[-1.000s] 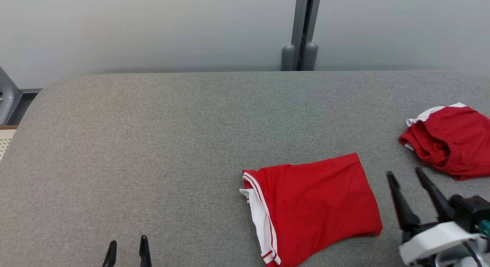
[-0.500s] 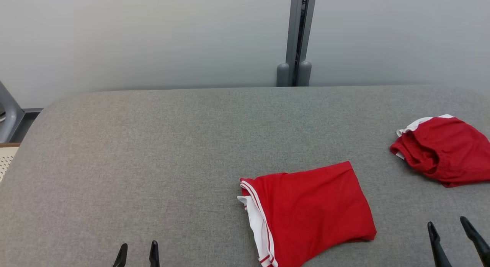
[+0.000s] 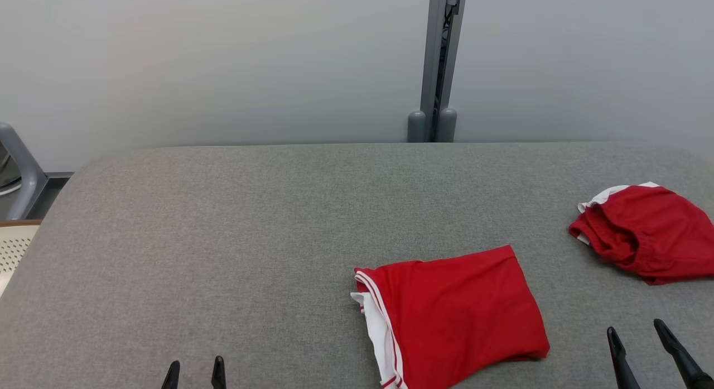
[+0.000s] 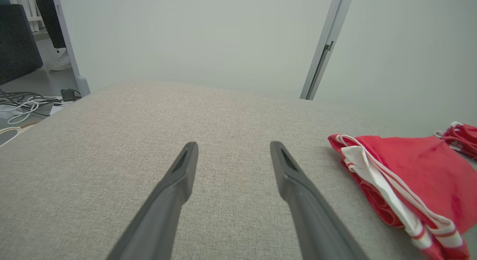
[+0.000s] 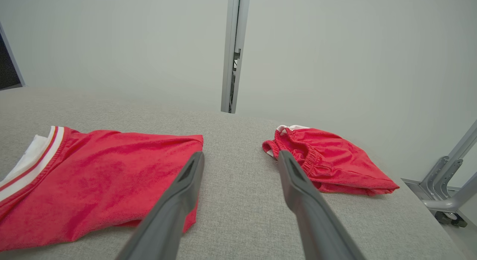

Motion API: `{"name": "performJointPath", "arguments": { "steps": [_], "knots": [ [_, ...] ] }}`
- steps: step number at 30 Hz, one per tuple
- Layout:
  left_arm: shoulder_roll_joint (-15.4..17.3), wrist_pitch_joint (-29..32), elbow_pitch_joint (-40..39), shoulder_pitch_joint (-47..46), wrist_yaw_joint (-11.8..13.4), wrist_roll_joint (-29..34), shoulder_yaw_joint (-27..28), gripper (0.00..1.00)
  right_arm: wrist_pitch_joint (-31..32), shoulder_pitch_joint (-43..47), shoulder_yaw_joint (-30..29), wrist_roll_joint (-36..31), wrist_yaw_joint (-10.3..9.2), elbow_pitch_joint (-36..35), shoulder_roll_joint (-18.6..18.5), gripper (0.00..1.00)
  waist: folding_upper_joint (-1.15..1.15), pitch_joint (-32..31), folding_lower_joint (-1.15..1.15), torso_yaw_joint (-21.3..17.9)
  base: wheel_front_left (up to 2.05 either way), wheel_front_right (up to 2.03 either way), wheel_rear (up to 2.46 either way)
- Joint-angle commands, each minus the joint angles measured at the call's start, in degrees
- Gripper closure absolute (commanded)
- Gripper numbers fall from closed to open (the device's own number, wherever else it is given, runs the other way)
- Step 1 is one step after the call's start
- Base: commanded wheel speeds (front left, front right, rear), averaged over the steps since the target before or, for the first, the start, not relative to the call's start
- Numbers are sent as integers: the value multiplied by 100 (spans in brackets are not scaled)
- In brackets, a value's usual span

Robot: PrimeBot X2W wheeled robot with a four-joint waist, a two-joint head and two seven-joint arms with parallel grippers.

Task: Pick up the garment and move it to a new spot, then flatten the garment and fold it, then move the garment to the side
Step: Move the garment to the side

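garment (image 3: 454, 313): folded red rectangle, striped white trim at its left edge, flat on the grey fabric surface (image 3: 251, 238), right of centre. pale wall (image 3: 223, 59) and grey post (image 3: 440, 65) behind. right gripper (image 3: 635, 327) near its right edge, left gripper (image 3: 196, 362) well apart. both pincers spread, empty.

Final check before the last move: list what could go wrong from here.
1. The folded garment shows loose white layers at its left edge; a one-sided pinch could undo the fold.
2. The smaller red cloth lies to its right, ahead of the open right end effector; sliding that way may bump it.
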Motion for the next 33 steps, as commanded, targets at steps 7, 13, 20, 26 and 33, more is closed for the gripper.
{"name": "performJointPath", "arguments": {
  "steps": [7,13,20,26,33],
  "knots": [
    [20,-24,-11,96,1,9,18,0,-35,-197,-20,296,9,-54,72,0,0,-78,0,140,0,0,0],
    [20,-24,-31,35,-43,43,-30,0,285,-1000,579,1036,4,693,-398,0,0,-17,0,178,0,0,0],
    [20,-24,17,-165,-105,80,-147,0,2416,-2170,1755,2272,4,1663,-1012,0,0,160,0,375,0,0,0],
    [24,-24,32,-224,-75,44,-254,0,2961,-2659,2031,2544,5,2399,-1027,0,0,310,0,576,0,0,0],
    [22,-24,32,-285,-77,75,-336,0,2875,-3047,2212,2820,5,3115,-912,0,0,512,0,750,0,0,0]
  ]
}}
